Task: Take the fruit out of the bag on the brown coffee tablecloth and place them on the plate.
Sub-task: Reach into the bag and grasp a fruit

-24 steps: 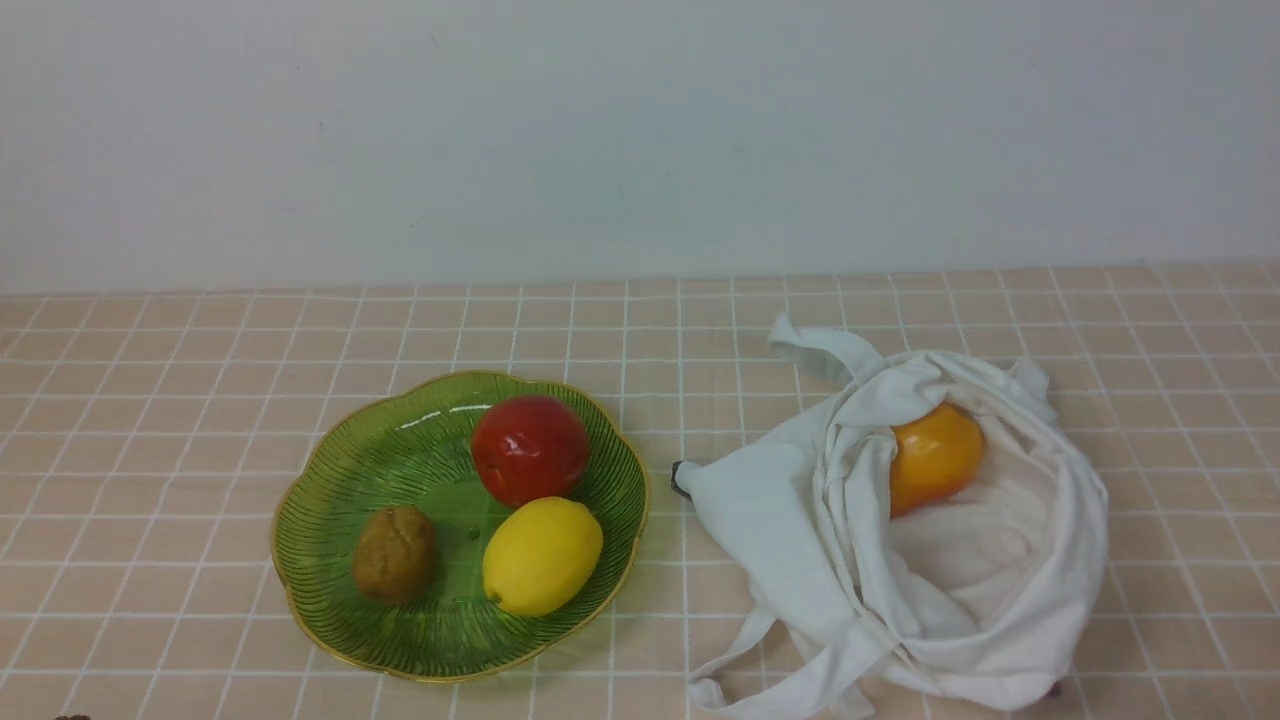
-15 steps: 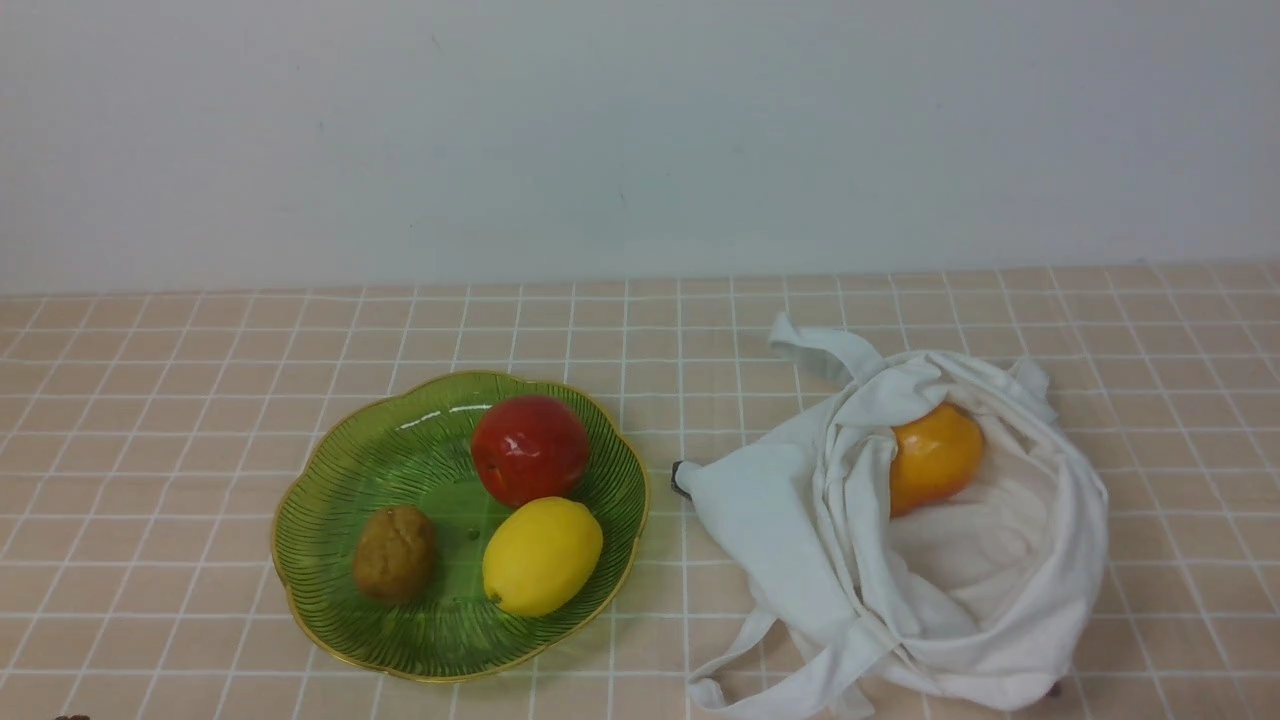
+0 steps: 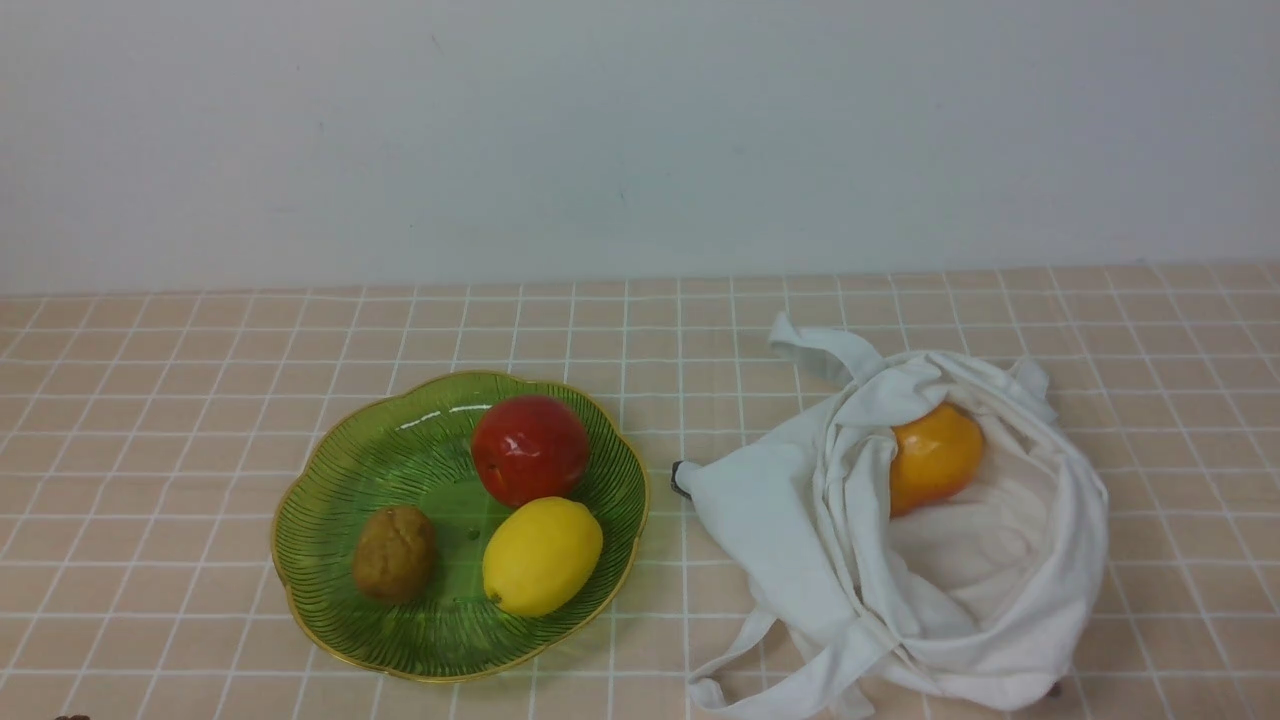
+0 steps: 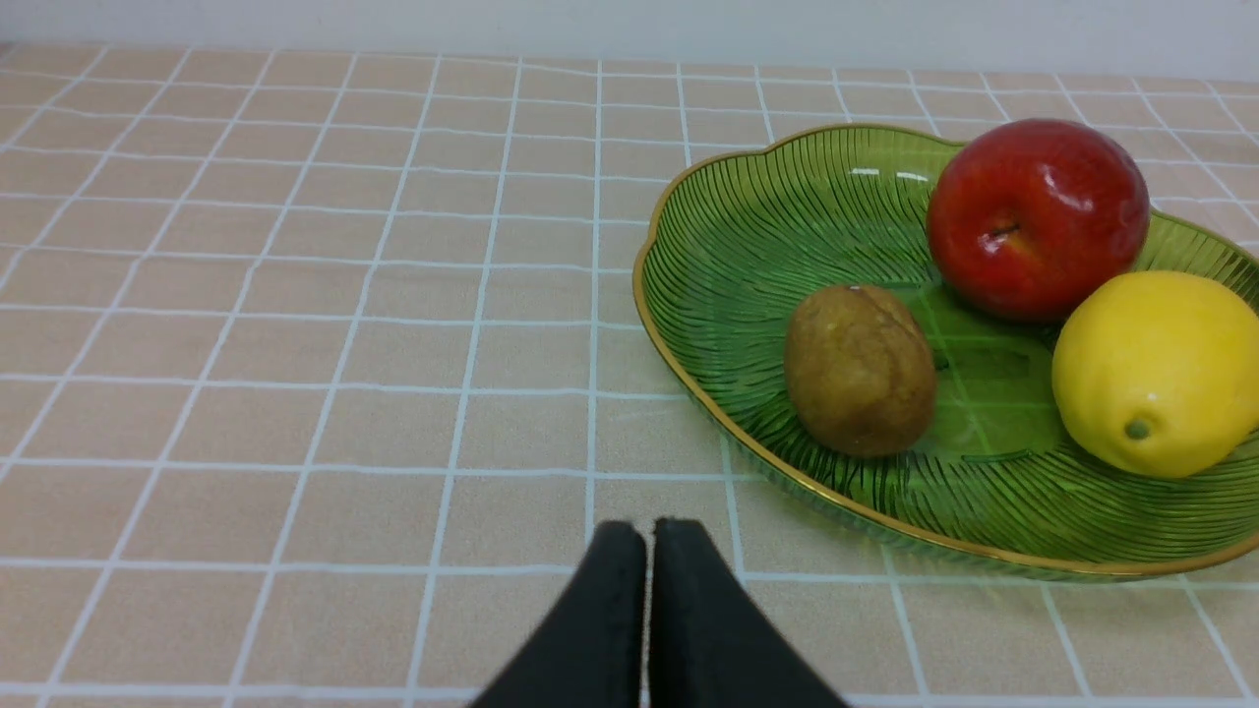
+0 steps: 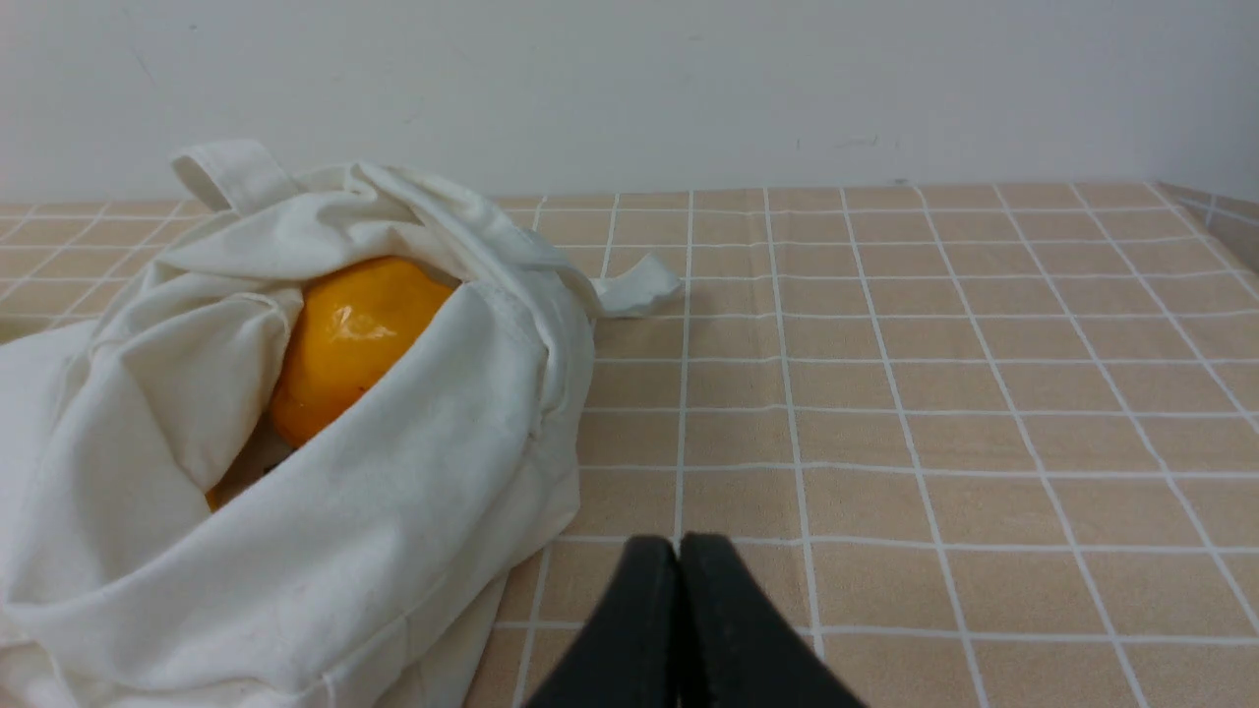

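We judged the fruit was next, unreached in the bag — both arms' fingers together, empty — needing the right pair spread above it.

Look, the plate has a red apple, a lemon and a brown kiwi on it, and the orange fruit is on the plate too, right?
Not quite: the orange fruit is in the bag, as the front view shows.

Both grippers show dark, tapering fingers; matte, perhaps (they're blurred); markings unreadable.
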Motion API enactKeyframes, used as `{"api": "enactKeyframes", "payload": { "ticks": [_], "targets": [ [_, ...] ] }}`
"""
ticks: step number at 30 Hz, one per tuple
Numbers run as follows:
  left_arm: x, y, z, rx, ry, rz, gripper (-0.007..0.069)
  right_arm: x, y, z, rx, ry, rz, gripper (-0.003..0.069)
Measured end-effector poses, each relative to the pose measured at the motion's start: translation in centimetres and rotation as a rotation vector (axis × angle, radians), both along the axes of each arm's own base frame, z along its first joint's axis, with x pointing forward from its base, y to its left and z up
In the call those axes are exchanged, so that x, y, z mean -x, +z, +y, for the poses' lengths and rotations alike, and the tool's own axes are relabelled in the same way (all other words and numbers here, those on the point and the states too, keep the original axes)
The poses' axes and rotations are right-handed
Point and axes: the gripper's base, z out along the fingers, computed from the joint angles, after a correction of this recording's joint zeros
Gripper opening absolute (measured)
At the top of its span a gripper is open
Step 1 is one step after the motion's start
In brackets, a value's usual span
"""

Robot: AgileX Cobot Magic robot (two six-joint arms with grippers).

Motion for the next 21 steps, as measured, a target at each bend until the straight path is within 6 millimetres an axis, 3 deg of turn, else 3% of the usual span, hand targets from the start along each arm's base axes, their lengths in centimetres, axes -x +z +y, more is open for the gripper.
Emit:
{"api": "enactKeyframes", "payload": {
  "ticks": [6, 8, 13, 21],
  "targets": [
    [0.0, 0.0, 0.0, 0.000, 0.000, 0.000, -0.0008, 0.0, 0.1, 0.0, -0.024, 0.000, -0.008, -0.0014],
    [0.0, 0.0, 0.0, 0.000, 0.000, 0.000, -0.0008, -0.1, 0.2, 0.3, -0.129, 0.005, -0.040, -0.0014],
    [0.0, 0.0, 0.0, 0.000, 0.000, 0.000, -0.0008, -0.2, 2.5, 0.4, -0.608, 0.008, -0.265, -0.0014],
    [0.0, 0.0, 0.0, 0.000, 0.000, 0.000, -0.0008, 0.0, 3.6, 0.0, -0.774, -0.002, -0.391, -0.0014]
  ]
}}
